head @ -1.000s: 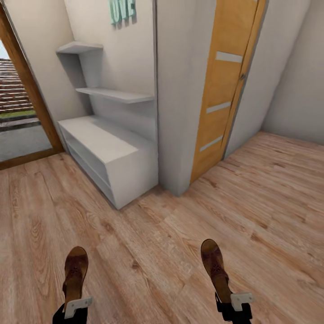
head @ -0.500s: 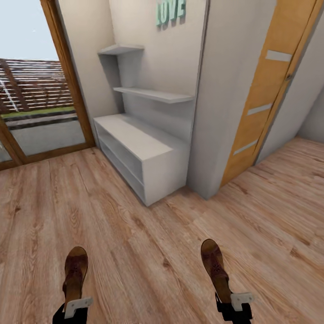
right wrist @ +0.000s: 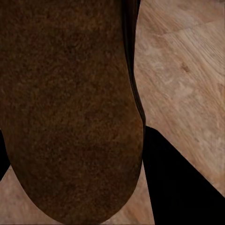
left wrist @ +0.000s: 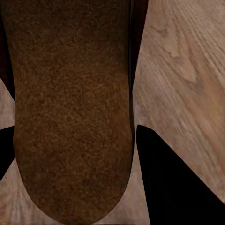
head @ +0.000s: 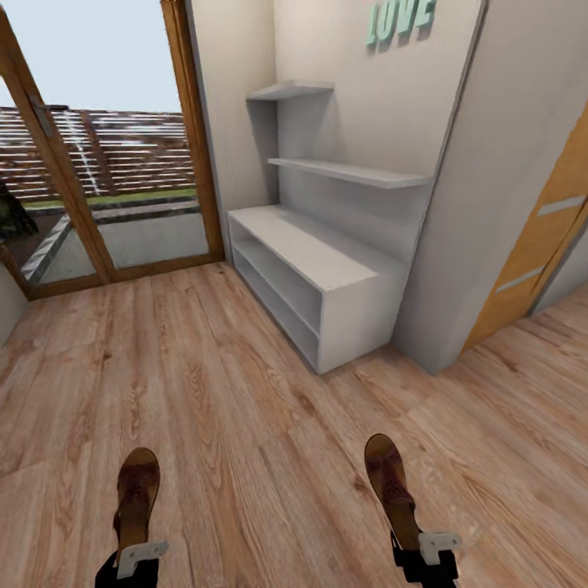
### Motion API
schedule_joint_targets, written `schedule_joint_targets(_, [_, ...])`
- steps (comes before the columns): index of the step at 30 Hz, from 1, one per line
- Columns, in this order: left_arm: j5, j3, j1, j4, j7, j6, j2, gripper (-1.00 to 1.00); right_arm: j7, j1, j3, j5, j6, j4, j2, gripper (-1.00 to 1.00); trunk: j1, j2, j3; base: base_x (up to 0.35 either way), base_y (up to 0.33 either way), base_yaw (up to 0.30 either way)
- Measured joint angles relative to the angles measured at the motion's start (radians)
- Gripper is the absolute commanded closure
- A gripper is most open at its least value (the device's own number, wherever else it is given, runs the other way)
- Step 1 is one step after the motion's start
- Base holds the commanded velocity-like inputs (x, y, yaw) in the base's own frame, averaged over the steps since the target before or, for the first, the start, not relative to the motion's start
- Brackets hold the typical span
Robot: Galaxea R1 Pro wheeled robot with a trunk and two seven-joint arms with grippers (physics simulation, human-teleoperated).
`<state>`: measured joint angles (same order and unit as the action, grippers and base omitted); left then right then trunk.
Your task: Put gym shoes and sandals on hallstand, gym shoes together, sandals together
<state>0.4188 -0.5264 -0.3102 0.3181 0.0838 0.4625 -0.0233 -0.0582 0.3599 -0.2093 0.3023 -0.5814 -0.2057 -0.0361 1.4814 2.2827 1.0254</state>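
2 sandals (head: 135,498) (head: 390,486) held above the wood floor (head: 245,425) facing the hallstand (head: 322,278).

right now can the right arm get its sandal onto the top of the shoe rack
Probably not yet. The right gripper holds its sandal low and near the robot, with a broad stretch of corridor floor before the shoe rack. Nothing blocks the way.

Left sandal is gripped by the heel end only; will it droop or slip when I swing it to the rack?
The left sandal juts straight out from the left gripper, so it is probably fairly stiff. Flat and thin, likely light. Its grainy sole should resist slipping.
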Motion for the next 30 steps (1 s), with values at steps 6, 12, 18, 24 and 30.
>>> schedule_joint_targets(6, [0.000, 0.000, 0.000, 0.000, 0.000, 0.000, 0.000, 1.00, 0.000, 0.000, 0.000, 0.000, 0.000, 0.000, 0.000, 1.00, 0.000, 0.000, 0.000, 0.000, 0.340, 0.277])
schedule_joint_targets(12, [0.000, 0.001, 0.000, 0.000, 0.000, 0.000, 0.000, 1.00, 0.000, 0.000, 0.000, 0.000, 0.000, 0.001, 0.001, 1.00, 0.000, 0.000, 0.000, 0.000, 0.340, 0.253])
schedule_joint_targets(18, [0.000, 0.001, 0.000, 0.000, 0.000, 0.001, 0.000, 1.00, 0.000, 0.000, 0.000, 0.000, 0.000, 0.000, 0.000, 1.00, 0.000, 0.000, 0.000, 0.024, 0.340, 0.065])
schedule_joint_targets(24, [0.000, 0.002, 0.000, 0.000, 0.000, 0.004, 0.001, 1.00, 0.003, 0.000, 0.000, 0.004, 0.000, 0.001, -0.002, 1.00, 0.000, 0.000, 0.000, 0.149, 0.318, 0.008])
schedule_joint_targets(30, [0.000, 0.002, 0.000, 0.000, 0.000, 0.004, 0.001, 1.00, 0.005, 0.000, 0.000, 0.005, 0.000, 0.000, -0.002, 1.00, 0.000, 0.000, 0.000, 0.207, 0.288, 0.001])
